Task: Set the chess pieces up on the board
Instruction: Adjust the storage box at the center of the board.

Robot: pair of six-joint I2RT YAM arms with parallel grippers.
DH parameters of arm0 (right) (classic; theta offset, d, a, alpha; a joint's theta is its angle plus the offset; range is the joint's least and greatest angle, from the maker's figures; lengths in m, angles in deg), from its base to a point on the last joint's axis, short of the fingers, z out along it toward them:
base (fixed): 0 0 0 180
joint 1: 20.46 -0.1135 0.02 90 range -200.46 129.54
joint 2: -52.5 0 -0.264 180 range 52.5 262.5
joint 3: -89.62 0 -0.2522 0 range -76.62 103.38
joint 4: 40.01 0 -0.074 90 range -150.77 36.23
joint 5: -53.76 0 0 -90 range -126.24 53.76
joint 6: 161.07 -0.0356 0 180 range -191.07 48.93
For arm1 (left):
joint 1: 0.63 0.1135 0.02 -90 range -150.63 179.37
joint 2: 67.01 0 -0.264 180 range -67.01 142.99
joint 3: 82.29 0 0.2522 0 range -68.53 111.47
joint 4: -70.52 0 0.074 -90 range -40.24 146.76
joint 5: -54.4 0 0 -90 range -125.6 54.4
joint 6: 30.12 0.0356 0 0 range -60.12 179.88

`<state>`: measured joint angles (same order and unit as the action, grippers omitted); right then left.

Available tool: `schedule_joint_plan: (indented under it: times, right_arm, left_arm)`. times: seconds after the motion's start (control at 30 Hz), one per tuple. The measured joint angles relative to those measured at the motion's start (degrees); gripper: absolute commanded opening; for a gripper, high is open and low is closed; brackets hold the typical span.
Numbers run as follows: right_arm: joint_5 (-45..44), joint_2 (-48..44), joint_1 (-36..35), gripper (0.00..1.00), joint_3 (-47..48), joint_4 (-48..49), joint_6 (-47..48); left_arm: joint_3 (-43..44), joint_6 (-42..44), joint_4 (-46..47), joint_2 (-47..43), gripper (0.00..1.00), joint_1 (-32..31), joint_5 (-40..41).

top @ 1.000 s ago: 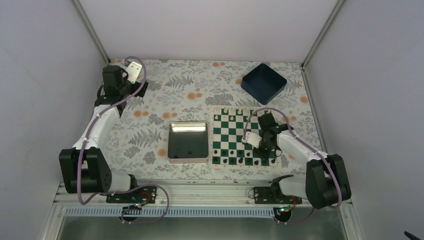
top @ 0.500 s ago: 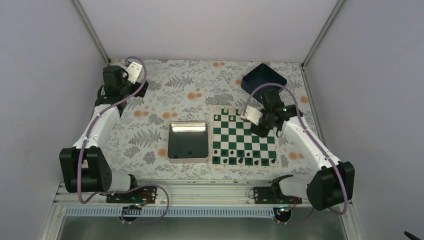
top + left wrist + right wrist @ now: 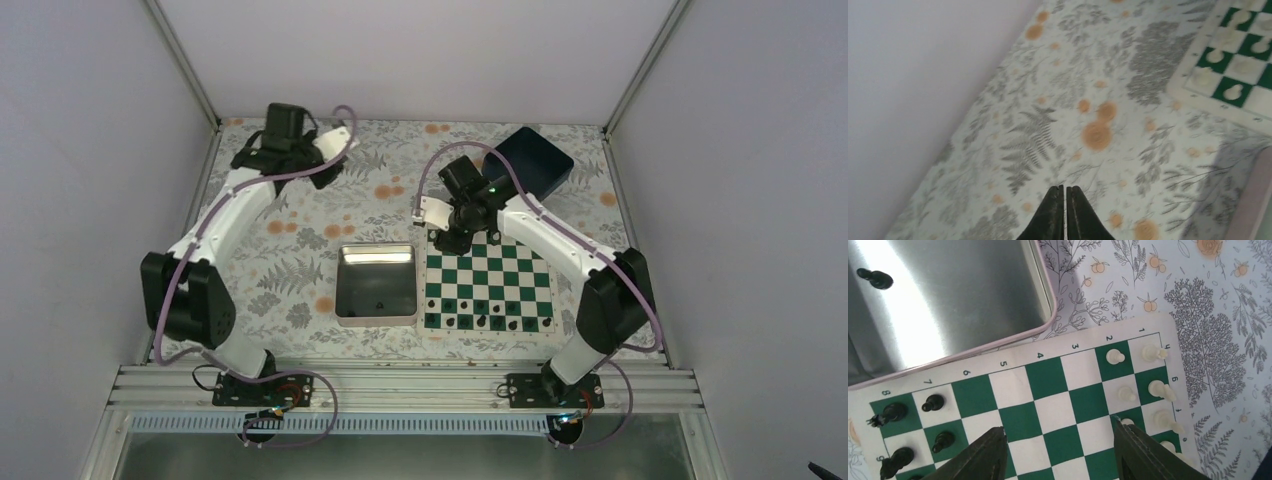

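Observation:
The green and white board (image 3: 500, 275) lies right of centre. Black chess pieces (image 3: 480, 322) stand in its two near rows, and some show in the right wrist view (image 3: 933, 402). One black piece (image 3: 875, 278) lies in the silver tin (image 3: 973, 305). My right gripper (image 3: 1058, 426) hangs open over the board's middle squares near its left edge (image 3: 452, 240), with nothing between its fingers. My left gripper (image 3: 1064, 188) is shut and empty above the flowered cloth at the back left (image 3: 322, 170), away from the board.
Small white pieces (image 3: 1115, 357) fill the board's far rows. The silver tin (image 3: 377, 250) sits just left of the board. A dark blue bin (image 3: 540, 160) stands behind the board at the back right. White walls close in both sides.
My right arm swung from the board's near right part to its far left part and its gripper opened. My left arm moved right along the back and its gripper shut.

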<state>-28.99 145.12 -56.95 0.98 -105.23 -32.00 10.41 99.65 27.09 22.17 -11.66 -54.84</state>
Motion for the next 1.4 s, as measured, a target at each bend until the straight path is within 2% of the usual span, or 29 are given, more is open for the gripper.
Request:
schedule_joint_plan:
  times: [0.1,0.13,0.17,0.33,0.53,0.7,1.1,1.4]
  right_arm:
    - [0.5,1.8,0.9,0.85,0.5,0.8,-0.5]
    - [0.6,2.0,1.2,0.96,0.5,0.9,-0.9]
    - [0.6,2.2,1.8,0.99,0.5,0.9,-0.9]
    - [0.7,1.4,6.8,1.00,-1.4,3.8,-1.0]
    - [1.2,-3.9,16.9,1.00,-7.7,10.2,-1.1]
    - [1.6,-7.0,21.5,1.00,-11.4,15.9,-1.3]
    - [3.1,-7.4,22.7,1.00,-13.3,20.8,-1.5]
    - [3.6,-7.5,22.7,1.00,-13.8,21.1,-1.5]
  left_arm:
    - [5.7,4.0,-6.6,4.0,0.02,-5.2,1.5]
    - [6.4,5.2,-8.7,4.8,0.02,-6.8,2.3]
    - [6.6,6.2,-10.7,5.3,0.02,-8.3,3.1]
    - [3.4,9.4,-19.1,5.9,0.02,-14.5,6.7]
    - [-1.7,10.3,-24.2,3.4,0.02,-15.9,9.2]
    - [-4.1,10.2,-25.4,2.3,0.02,-18.2,10.6]
    - [-4.9,7.9,-25.0,9.2,0.02,-27.6,13.9]
    - [-1.9,7.5,-19.8,17.2,0.02,-29.4,16.2]
